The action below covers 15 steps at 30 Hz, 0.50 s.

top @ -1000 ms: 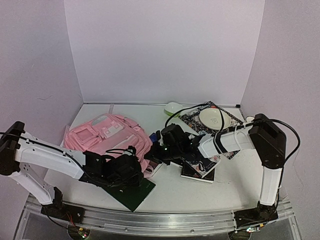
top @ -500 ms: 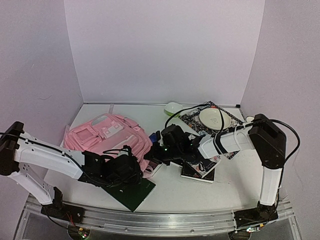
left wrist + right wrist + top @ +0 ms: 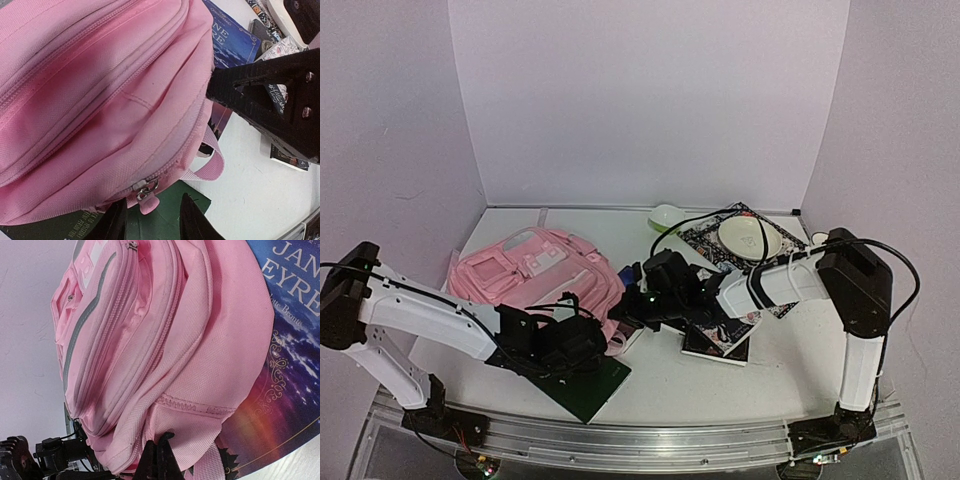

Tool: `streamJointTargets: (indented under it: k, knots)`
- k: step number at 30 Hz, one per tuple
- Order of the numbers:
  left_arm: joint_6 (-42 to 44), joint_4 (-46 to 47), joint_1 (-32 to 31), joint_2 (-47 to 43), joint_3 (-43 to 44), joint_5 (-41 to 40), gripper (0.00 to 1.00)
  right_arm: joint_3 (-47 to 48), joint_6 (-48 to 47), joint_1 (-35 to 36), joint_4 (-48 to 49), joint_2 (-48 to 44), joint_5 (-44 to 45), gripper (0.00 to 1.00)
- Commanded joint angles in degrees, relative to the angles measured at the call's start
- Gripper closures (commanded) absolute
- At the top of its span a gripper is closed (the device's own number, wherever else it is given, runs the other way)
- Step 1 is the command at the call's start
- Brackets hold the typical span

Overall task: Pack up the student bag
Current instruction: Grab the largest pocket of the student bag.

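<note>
The left gripper (image 3: pixel 586 338) has been shifted slightly to the right along the near edge of the student bag (image 3: pixel 540 268), above the dark green book (image 3: pixel 592 388). The left arm's white forearm (image 3: pixel 425 315) and black outer joint (image 3: pixel 348 292) have been carried right and slightly down.

Both arms have white tubular links and bulky black joints: the left arm (image 3: pixel 415 318) at lower left, the right arm (image 3: pixel 775 282) at right. Thin black cables (image 3: pixel 692 217) loop along them. The fingers (image 3: pixel 114 224) are black and tapered, and one wedge-shaped one at the right edge carries two silver screws (image 3: pixel 307 76).
</note>
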Motion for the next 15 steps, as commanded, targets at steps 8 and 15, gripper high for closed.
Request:
streamJointTargets:
  k: [8, 15]
  knots:
    - [-2.21, -0.68, 0.76, 4.94, 4.72, -6.14, 0.85, -1.45, 1.45, 1.15, 2.72, 0.3, -3.37, 1.0]
    - [-1.21, -1.46, 0.76, 2.45, 3.2, -4.35, 1.0, -1.69, 0.26, 0.44, 2.5, -0.05, -2.24, 1.0]
